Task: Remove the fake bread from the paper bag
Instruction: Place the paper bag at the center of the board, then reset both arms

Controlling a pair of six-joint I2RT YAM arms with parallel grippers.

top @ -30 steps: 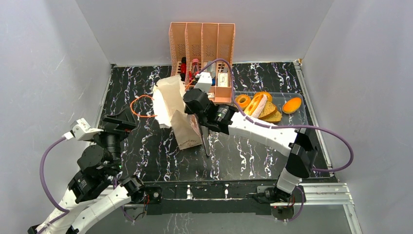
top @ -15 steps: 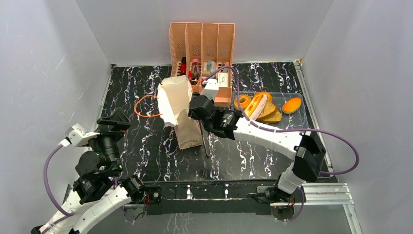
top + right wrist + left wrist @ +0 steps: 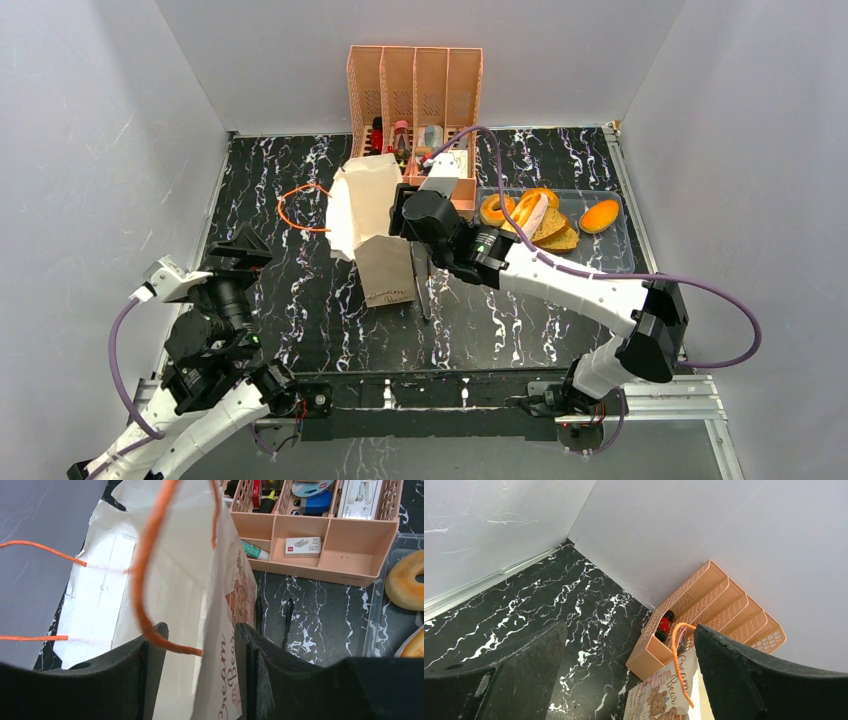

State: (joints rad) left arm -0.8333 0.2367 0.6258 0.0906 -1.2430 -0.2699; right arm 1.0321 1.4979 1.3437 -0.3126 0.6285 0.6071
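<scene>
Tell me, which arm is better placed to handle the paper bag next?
Right: the right gripper straddles the printed wall of the paper bag, jaws parted; the left gripper hangs open, apart from the bag.

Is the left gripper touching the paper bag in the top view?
No, the left gripper hangs open to the left of the paper bag, with black table surface showing between them.

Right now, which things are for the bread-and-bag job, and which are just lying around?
For the job:
paper bag, mouth open
fake bread, lying in the clear tray

Just lying about:
orange desk organizer with stationery in it
thin black sticks beside the bag
</scene>
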